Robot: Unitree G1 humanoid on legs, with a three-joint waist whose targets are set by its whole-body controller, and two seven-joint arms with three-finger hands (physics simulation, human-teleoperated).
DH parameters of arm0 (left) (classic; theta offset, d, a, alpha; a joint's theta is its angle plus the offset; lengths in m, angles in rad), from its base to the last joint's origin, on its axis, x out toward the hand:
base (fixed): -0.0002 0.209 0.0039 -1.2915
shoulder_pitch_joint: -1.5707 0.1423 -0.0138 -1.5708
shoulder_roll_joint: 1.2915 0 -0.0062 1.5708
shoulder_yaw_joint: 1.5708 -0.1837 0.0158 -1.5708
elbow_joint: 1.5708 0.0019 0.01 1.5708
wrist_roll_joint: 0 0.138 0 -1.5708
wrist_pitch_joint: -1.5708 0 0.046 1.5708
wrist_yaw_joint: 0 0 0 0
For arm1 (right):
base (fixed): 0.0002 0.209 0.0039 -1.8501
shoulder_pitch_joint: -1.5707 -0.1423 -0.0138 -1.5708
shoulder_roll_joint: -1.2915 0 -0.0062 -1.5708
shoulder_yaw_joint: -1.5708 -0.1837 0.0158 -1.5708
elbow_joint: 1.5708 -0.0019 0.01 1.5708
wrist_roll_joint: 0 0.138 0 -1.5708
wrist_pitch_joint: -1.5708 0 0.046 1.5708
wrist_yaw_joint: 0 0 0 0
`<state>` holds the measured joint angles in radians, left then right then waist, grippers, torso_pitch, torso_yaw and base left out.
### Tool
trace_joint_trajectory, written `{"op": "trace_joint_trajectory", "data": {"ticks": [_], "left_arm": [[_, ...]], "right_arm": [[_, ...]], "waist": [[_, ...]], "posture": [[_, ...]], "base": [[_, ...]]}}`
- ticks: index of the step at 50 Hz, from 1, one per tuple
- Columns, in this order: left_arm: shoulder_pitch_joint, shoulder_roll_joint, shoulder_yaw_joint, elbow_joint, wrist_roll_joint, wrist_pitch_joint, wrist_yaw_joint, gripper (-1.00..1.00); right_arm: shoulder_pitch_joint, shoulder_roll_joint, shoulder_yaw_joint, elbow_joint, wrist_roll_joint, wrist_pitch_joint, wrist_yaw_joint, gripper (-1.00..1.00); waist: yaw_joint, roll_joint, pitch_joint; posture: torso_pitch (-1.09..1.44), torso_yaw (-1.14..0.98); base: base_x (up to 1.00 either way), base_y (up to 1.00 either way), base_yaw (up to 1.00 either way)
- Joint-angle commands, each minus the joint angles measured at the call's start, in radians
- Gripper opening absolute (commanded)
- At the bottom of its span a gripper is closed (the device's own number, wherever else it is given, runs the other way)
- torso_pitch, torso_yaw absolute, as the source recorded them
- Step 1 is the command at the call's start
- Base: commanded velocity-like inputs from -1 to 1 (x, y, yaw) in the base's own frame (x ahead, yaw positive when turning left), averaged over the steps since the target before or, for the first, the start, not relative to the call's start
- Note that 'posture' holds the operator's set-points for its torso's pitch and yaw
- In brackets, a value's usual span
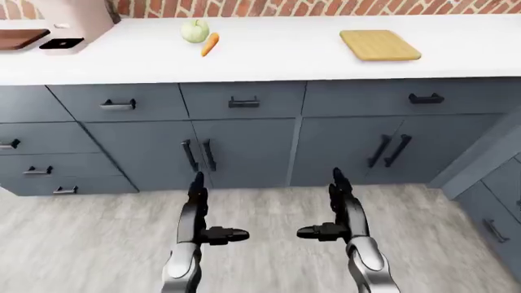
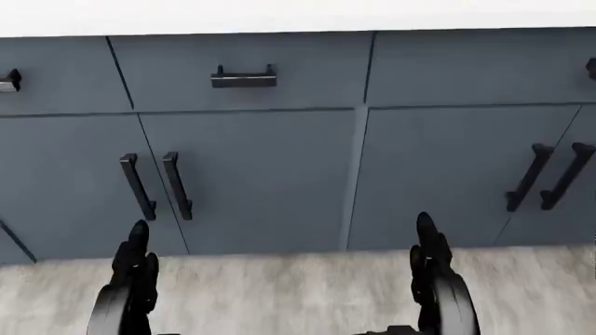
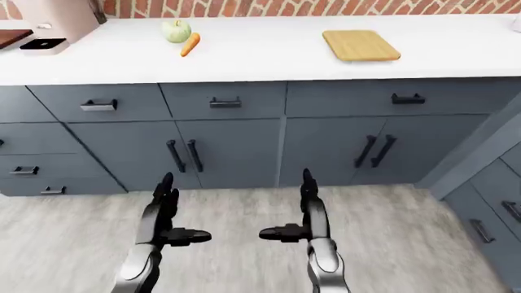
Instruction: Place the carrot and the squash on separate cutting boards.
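On the white countertop, toward the upper left of the left-eye view, the orange carrot lies tilted just beside the pale green squash, the two almost touching. A light wooden cutting board lies flat well apart from them, toward the right of the same counter. At the far left a darker wooden board shows only partly at the picture's edge, next to a pinkish appliance with a small black square object by its base. A red brick wall runs behind the counter.

Between the robot and the counter stands a run of blue-grey cabinets with black handles, above a pale wood-look floor. The left hand and right hand hang low over the floor, each with fingers spread upward and thumb pointing inward, holding nothing. Both are well short of the countertop
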<state>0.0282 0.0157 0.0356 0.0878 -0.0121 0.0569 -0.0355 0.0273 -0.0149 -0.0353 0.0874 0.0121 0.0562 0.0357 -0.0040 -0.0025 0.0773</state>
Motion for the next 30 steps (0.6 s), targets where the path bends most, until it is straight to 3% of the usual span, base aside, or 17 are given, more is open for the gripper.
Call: {"op": "trace_joint_trajectory", "data": {"ticks": [1, 3, 4, 5, 7, 8, 13, 20, 23, 24, 25, 27, 30], "left_arm": [[0.001, -0.001, -0.017, -0.125, -0.006, -0.037, -0.019, 1.0], [0.018, -0.004, -0.031, -0.152, 0.006, -0.021, -0.025, 1.0], [0.022, -0.004, -0.038, -0.151, 0.015, -0.017, -0.028, 1.0], [0.024, -0.005, -0.041, -0.148, 0.021, -0.017, -0.029, 1.0], [0.02, -0.006, -0.039, -0.151, 0.028, -0.016, -0.025, 1.0], [0.025, -0.007, -0.041, -0.165, 0.03, -0.007, -0.025, 1.0], [0.016, 0.001, -0.032, -0.33, 0.027, 0.136, -0.035, 1.0], [-0.082, 0.031, 0.005, -0.667, 0.029, 0.496, -0.066, 1.0], [-0.15, 0.05, 0.048, -0.803, 0.016, 0.66, -0.08, 1.0], [-0.158, 0.052, 0.055, -0.824, 0.011, 0.686, -0.083, 1.0], [-0.159, 0.057, 0.052, -0.845, 0.013, 0.705, -0.086, 1.0], [-0.168, 0.063, 0.063, -0.852, 0.012, 0.717, -0.094, 1.0], [-0.176, 0.072, 0.088, -0.879, 0.002, 0.749, -0.104, 1.0]], "right_arm": [[-0.025, -0.007, 0.0, -0.115, -0.003, -0.037, -0.002, 1.0], [-0.027, -0.008, 0.003, -0.105, -0.018, -0.041, -0.003, 1.0], [-0.031, -0.007, 0.003, -0.1, -0.022, -0.043, -0.004, 1.0], [-0.034, -0.007, 0.001, -0.098, -0.023, -0.042, -0.005, 1.0], [-0.034, -0.007, 0.001, -0.114, -0.021, -0.029, -0.003, 1.0], [-0.035, -0.007, 0.0, -0.122, -0.022, -0.021, -0.004, 1.0], [-0.089, -0.017, -0.004, -0.198, -0.029, 0.087, 0.002, 1.0], [-0.165, -0.026, 0.005, -0.455, -0.046, 0.348, 0.026, 1.0], [-0.193, -0.027, 0.003, -0.533, -0.039, 0.417, 0.039, 1.0], [-0.195, -0.025, 0.002, -0.546, -0.039, 0.424, 0.036, 1.0], [-0.193, -0.021, 0.005, -0.564, -0.035, 0.434, 0.036, 1.0], [-0.195, -0.021, 0.005, -0.576, -0.033, 0.442, 0.036, 1.0], [-0.192, -0.021, 0.002, -0.595, -0.017, 0.447, 0.039, 1.0]], "waist": [[-0.002, -0.008, -0.001], [0.009, -0.001, -0.062], [0.009, -0.001, -0.051], [0.007, -0.008, -0.017], [0.009, -0.008, -0.069], [0.01, -0.008, -0.075], [0.008, -0.007, -0.079], [0.009, -0.004, -0.089], [0.009, -0.001, -0.093], [0.006, 0.007, -0.11], [0.033, -0.008, -0.096], [0.022, 0.011, -0.074], [0.027, 0.028, -0.074]], "posture": [[0.0, 0.0], [0.0, 0.0], [0.0, 0.0], [0.0, 0.0], [0.0, 0.0], [0.0, 0.0], [0.0, 0.0], [0.0, 0.0], [0.0, 0.0], [0.0, 0.0], [0.0, 0.0], [0.0, 0.0], [0.0, 0.0]], "base": [[0.0, 0.0, 0.0], [0.0, 0.0, 0.0], [0.0, 0.0, 0.0], [0.0, 0.0, 0.0], [0.0, 0.0, 0.0], [0.0, 0.0, 0.0], [0.0, 0.0, 0.0], [0.0, 0.0, 0.0], [0.0, 0.0, 0.0], [0.0, 0.23, 0.0], [0.0, 0.0, 0.88], [0.0, 0.0, 1.0], [0.0, 0.0, 1.0]]}}
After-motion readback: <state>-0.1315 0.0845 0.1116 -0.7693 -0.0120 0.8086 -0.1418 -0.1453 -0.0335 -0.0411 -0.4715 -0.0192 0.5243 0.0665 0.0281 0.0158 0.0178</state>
